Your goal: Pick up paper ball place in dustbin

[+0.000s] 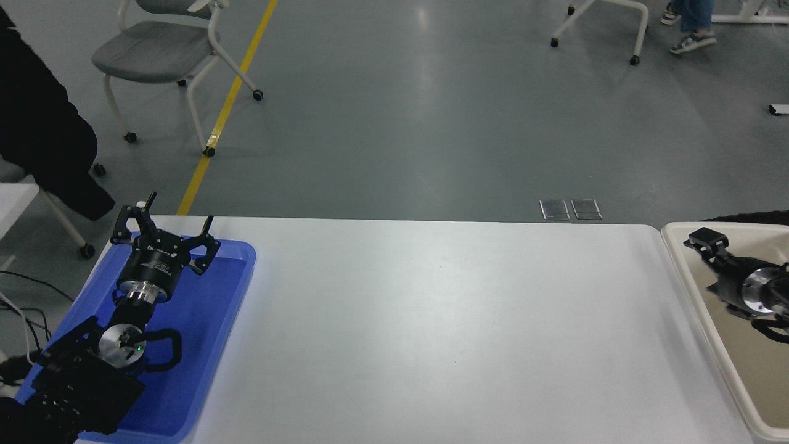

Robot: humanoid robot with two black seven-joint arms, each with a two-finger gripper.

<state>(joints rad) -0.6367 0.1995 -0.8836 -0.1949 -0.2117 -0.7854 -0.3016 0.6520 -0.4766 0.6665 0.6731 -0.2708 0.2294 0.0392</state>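
The dustbin sits at the table's right end, the right gripper above it, finger state unclear. The left gripper is parked spread open and empty over a blue tray.
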